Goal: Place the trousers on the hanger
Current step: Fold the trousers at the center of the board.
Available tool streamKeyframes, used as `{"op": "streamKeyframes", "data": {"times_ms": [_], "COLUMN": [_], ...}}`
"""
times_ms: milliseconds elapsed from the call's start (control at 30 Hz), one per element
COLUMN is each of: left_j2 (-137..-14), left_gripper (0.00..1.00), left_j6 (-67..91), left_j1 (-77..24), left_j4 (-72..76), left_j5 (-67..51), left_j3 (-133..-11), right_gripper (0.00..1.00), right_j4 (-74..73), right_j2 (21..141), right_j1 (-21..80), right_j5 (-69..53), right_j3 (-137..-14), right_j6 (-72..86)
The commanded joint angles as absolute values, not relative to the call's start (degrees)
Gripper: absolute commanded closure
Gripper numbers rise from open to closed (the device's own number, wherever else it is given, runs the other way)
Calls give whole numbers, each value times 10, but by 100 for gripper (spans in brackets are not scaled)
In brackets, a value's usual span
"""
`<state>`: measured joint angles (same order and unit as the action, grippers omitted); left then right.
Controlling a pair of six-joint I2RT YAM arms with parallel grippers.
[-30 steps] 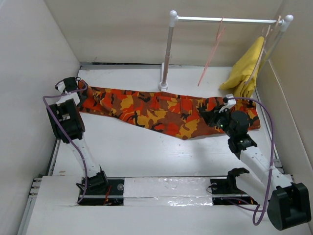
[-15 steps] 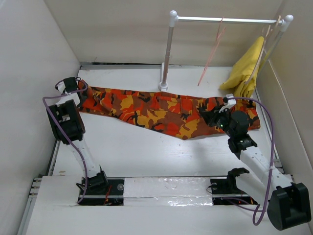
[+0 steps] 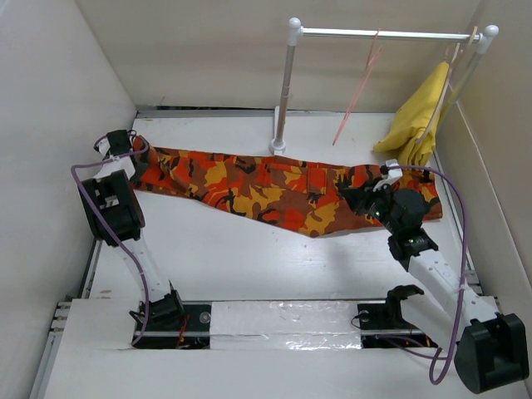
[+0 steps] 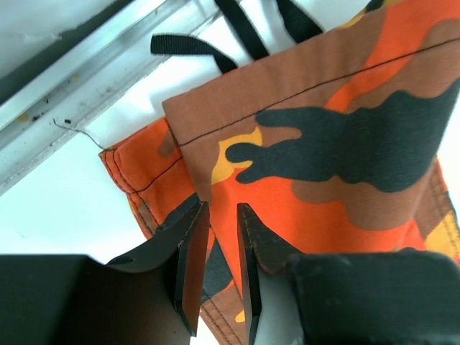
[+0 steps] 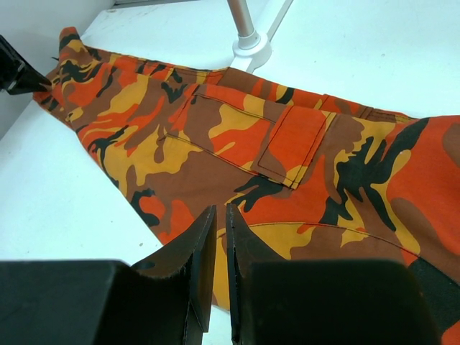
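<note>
The camouflage trousers [image 3: 274,187] lie flat across the table, leg cuffs at the left and waist at the right. My left gripper [image 3: 131,160] is at the cuff end. In the left wrist view its jaws [image 4: 223,210] stand slightly open over the hemmed cuff [image 4: 323,129], with cloth showing through the gap. My right gripper [image 3: 361,199] hovers over the waist end. Its jaws [image 5: 221,210] are shut to a thin slit above the trousers [image 5: 237,144], pinching nothing. The pink hanger [image 3: 359,91] hangs on the rail, apart from both grippers.
A white rack [image 3: 283,91] stands at the back, its base [image 5: 251,47] just beyond the trousers. A yellow garment [image 3: 420,112] hangs on a pale hanger at the rail's right end. Black straps [image 4: 244,29] lie near the metal table edge [image 4: 86,65]. Walls close in on both sides.
The left wrist and its cable have shifted slightly at the cuff. The trousers, the hanger and the right arm stay almost as they were.
</note>
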<state>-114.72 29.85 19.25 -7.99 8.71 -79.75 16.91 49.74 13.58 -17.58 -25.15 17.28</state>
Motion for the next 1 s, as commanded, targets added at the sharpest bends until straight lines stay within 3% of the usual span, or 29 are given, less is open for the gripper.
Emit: {"op": "streamKeyframes", "data": {"times_ms": [0,433,633,767,967], "left_j2": [-1153,-1172,-1165,-1158,-1137], "left_gripper": [79,80,88,100,100], "left_j6": [297,301,297,296,291], "left_j1": [195,195,195,195,195], "left_j4": [-103,-84,-76,-72,-76], "left_j5": [84,76,82,89,111], "left_j3": [-823,-829,-830,-825,-819], "right_gripper": [84,84,84,84,84], "right_j4": [185,191,195,197,199], "right_j2": [490,504,512,512,513], "right_j1": [140,140,140,145,145], "right_j5": [-178,-182,-185,-185,-186], "right_j3": [-278,-279,-278,-278,-279], "right_j6": [165,164,165,166,167]}}
